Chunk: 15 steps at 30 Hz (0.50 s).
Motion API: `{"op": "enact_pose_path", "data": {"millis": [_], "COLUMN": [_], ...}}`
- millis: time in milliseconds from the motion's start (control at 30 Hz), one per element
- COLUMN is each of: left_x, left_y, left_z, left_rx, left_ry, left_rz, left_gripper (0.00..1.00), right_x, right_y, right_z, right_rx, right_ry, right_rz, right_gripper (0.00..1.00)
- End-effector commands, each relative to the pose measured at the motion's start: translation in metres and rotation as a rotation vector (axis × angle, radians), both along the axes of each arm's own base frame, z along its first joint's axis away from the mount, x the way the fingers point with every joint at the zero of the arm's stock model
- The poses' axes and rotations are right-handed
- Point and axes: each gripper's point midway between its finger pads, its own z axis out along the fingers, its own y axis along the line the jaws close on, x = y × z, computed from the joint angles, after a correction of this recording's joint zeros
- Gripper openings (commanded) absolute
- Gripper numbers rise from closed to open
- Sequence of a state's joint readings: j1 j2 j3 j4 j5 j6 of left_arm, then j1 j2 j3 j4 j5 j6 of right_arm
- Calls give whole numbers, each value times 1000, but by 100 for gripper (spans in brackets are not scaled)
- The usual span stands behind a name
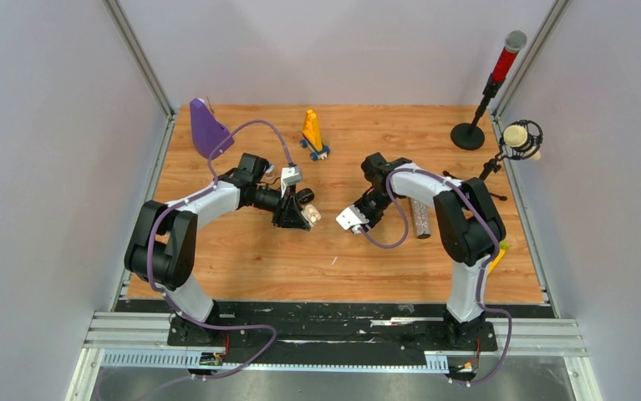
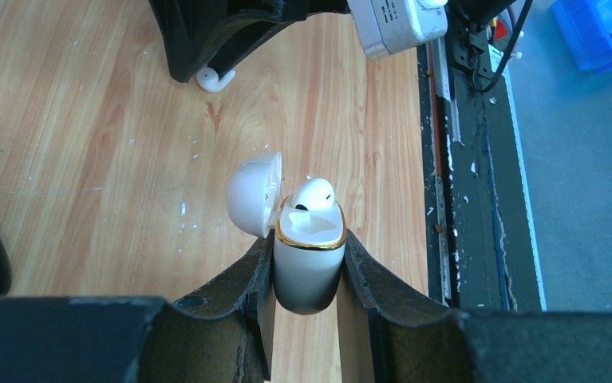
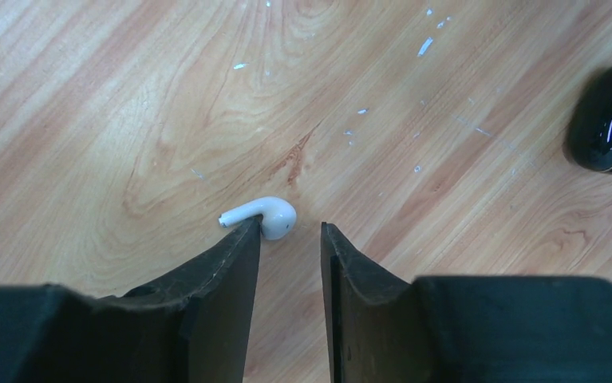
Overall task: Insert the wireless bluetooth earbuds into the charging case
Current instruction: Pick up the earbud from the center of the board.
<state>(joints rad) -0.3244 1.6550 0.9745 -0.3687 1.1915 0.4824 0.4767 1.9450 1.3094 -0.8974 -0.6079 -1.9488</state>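
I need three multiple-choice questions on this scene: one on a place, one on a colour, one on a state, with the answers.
1. Where does the loose white earbud lie?
A) on the wooden table, at the right end effector's fingertips
B) inside a case
C) on a metal rail

2. What colour is the rim of the white charging case?
A) red
B) gold
C) blue

3. The lid of that case is
A) shut
B) missing
C) open

Answers: 1 A, it rests on bare wood; 2 B, a gold band rings the opening; 3 C, the lid hangs back, showing the seated earbud.
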Motion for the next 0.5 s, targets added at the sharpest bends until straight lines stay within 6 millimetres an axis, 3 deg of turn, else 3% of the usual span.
{"op": "enact_pose_path", "data": {"millis": [0, 267, 367, 467], "left_x": [8, 7, 7, 6], "left_y": [-2, -2, -2, -2], "left_z": [11, 11, 12, 12], "left_rx": [-24, -25, -24, -26], "left_ry": [-51, -47, -48, -52], "left_rz": [-13, -16, -17, -20], "left_gripper": [0, 0, 0, 0], "right_x": [-17, -25, -26, -23], "right_y": [8, 8, 10, 10], "right_z": [4, -3, -3, -3], "right_rx": [31, 6, 7, -7], "right_ry": [44, 83, 105, 115], "right_rz": [47, 62, 45, 17], "right_gripper": [34, 27, 19, 20]}}
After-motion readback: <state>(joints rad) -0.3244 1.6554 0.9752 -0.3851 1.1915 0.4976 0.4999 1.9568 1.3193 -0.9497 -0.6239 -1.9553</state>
